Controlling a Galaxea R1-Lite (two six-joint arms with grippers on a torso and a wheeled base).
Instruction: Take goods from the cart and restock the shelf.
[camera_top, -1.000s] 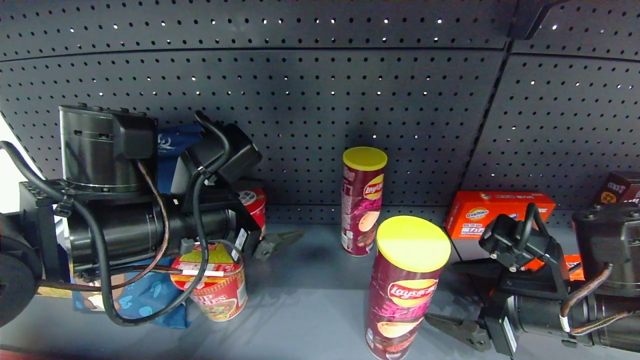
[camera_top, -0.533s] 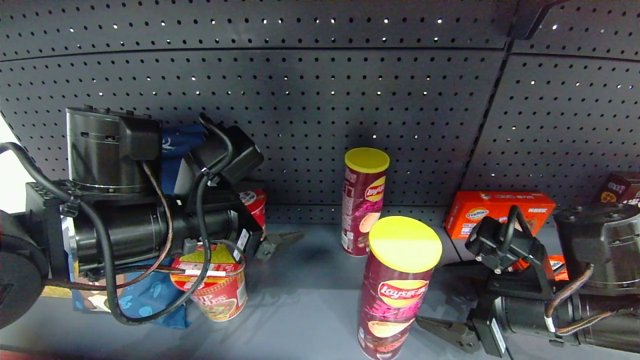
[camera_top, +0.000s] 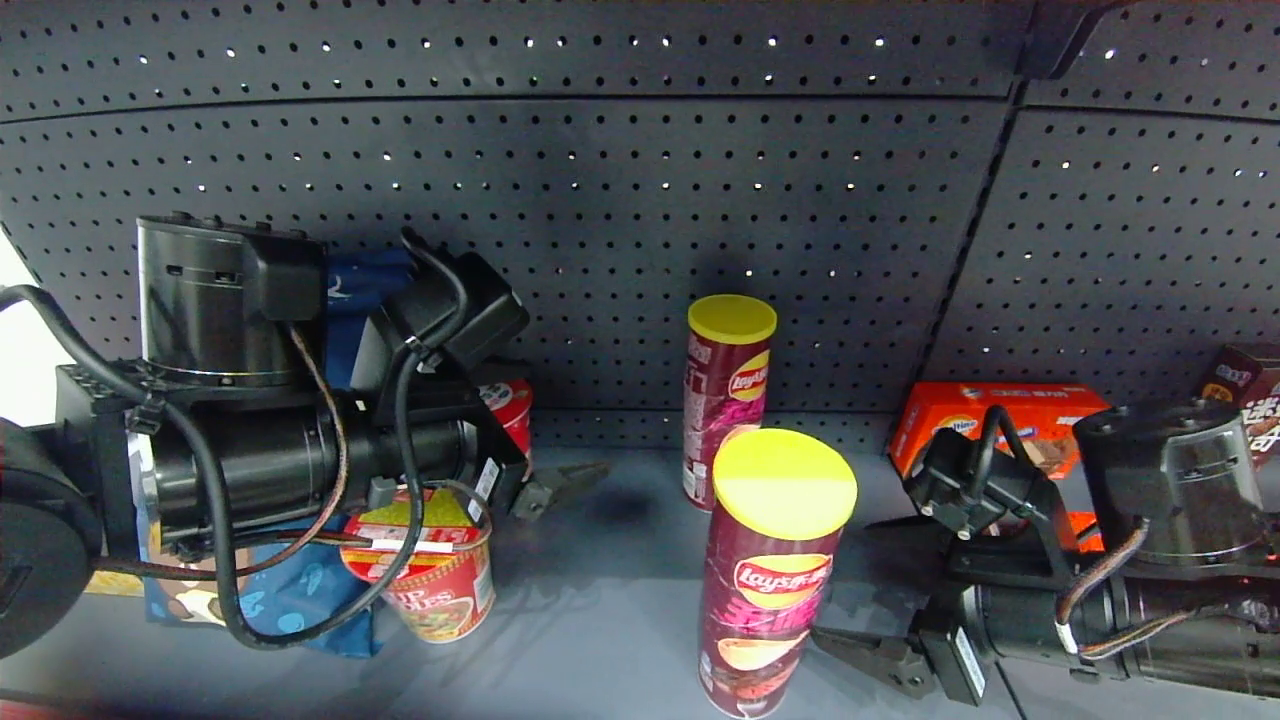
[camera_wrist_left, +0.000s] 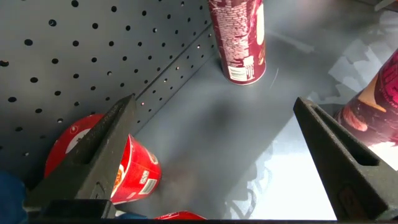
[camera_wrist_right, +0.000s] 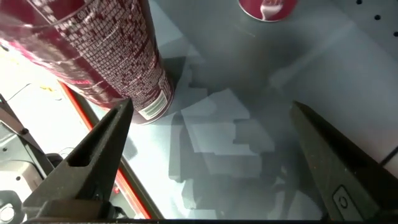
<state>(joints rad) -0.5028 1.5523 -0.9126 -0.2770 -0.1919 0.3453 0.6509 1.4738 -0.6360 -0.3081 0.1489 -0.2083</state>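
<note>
maroon with a yellow lid, the near chips can (camera_top: 775, 570) stands upright on the grey shelf (camera_top: 610, 610) close to its front lip. a second can of the same kind (camera_top: 728, 400) stands farther back by the pegboard (camera_top: 600, 200). the right end effector (camera_wrist_right: 211, 104) lies low over the shelf and points toward the robot's left, its fingers spread wide with nothing between them. the near can sits just off the fingertips on that left side, ahead of the finger nearer the front lip rather than inside the gap. whether that finger touches the can cannot be told. the can's long axis runs straight up, crosswise to the level reach of the arm.

the left end effector (camera_wrist_left: 212, 102) is also spread and empty. it points the other way across the shelf, beside two red noodle cups (camera_top: 435, 575) and well apart from the near can, so the right arm is plainly the nearer one. an orange box (camera_top: 1000, 415) rests behind the right wrist.

the can looks placed, and the coming move likely turns on this sideways gap. a tall can so near the edge could tip at a slight knock, so a pull away to the robot's right seems safer than any swing across it.
</note>
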